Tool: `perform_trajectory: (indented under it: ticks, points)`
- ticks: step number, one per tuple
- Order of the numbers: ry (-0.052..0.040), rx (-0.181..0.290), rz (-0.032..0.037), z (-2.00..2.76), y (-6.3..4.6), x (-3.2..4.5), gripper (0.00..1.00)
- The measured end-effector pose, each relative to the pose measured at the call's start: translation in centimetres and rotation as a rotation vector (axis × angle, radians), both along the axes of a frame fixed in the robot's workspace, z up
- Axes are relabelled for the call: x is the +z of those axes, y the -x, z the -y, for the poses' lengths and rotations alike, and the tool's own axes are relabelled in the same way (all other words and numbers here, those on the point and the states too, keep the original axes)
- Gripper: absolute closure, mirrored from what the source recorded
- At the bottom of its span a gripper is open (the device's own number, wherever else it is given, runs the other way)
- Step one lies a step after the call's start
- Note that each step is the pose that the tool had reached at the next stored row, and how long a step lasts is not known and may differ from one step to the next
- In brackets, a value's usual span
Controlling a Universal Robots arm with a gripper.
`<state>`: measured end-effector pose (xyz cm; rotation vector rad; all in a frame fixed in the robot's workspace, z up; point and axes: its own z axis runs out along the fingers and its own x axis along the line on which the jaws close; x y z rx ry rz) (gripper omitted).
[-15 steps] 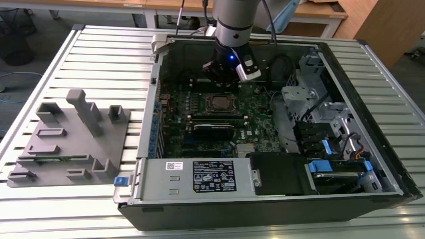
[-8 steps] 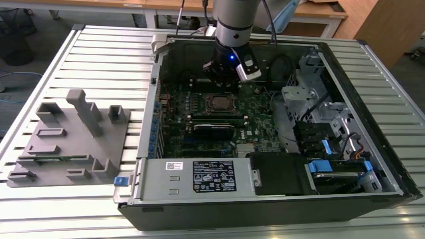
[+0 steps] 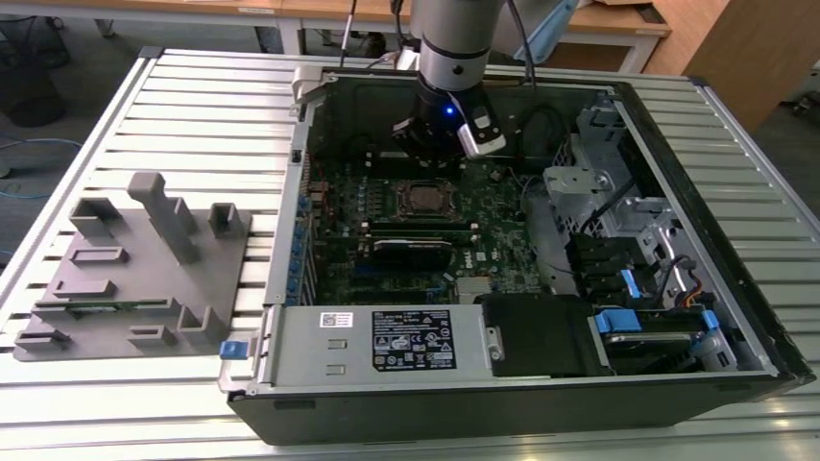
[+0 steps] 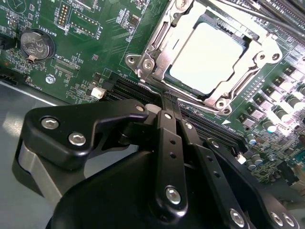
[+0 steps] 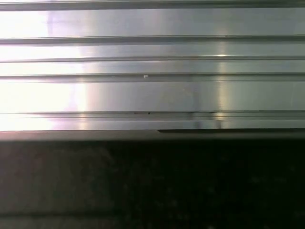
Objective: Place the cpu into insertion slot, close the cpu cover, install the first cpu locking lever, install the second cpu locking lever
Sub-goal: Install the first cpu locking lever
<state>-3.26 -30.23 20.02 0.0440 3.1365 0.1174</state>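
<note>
The cpu (image 4: 207, 57) lies flat in the insertion slot (image 3: 421, 197), its pale silvery top facing up. The cpu cover (image 4: 159, 45) sits down around it as a shiny metal frame. Thin lever rods (image 4: 248, 14) run along the socket's far side. My gripper (image 4: 170, 107) is shut with nothing between its black fingers, and the tips are just off the socket's near edge, above the board. In the exterior view the gripper (image 3: 429, 144) hangs inside the open case, just behind the socket.
The green board lies in an open computer case (image 3: 717, 240) on a slatted metal table (image 5: 152, 90). Long black memory slots (image 3: 417, 229), a power supply (image 3: 384, 341) and a drive cage (image 3: 640, 250) surround the socket. A grey fixture block (image 3: 129, 279) stands on the exterior view's left.
</note>
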Motion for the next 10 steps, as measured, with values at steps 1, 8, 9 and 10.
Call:
perform_trajectory:
  ticks: [1, 8, 9, 10]
  points:
    - [0.0, -0.005, 0.0, 0.0, 0.0, 0.0, 0.89]
    - [0.0002, -0.043, -0.0002, 0.0, 0.0, -0.01, 0.89]
    - [0.0002, -0.047, -0.0001, 0.0, 0.0, -0.02, 0.89]
    - [0.0001, -0.05, -0.0001, 0.0, 0.0, -0.02, 0.89]
